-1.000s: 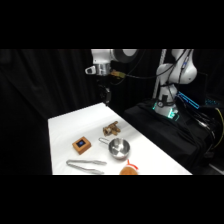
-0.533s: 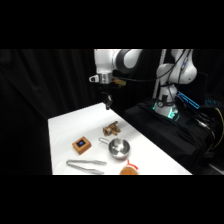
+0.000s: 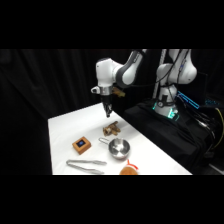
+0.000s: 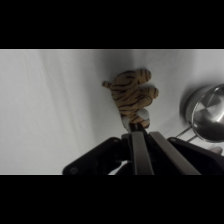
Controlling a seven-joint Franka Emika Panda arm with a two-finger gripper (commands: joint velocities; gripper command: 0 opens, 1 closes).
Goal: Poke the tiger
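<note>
white tabletop (image 3: 65, 131) carries, going left to right in the side view, a wooden block with a blue centre (image 3: 81, 145), metal tongs (image 3: 86, 165), the tiger (image 3: 111, 129) and a steel bowl (image 3: 119, 148), with an orange object (image 3: 129, 170) at the near edge. the gripper (image 3: 107, 113) hangs above the tiger and slightly to its far side, not yet touching it. in the wrist view the fingers look pressed together into 1 narrow tip, and the tiger lies just ahead of that tip, its long axis running away from it, with the bowl off to the right. compared with 0.5 s ago, the gripper has swung in over the table and dropped much closer to the tiger.
</note>
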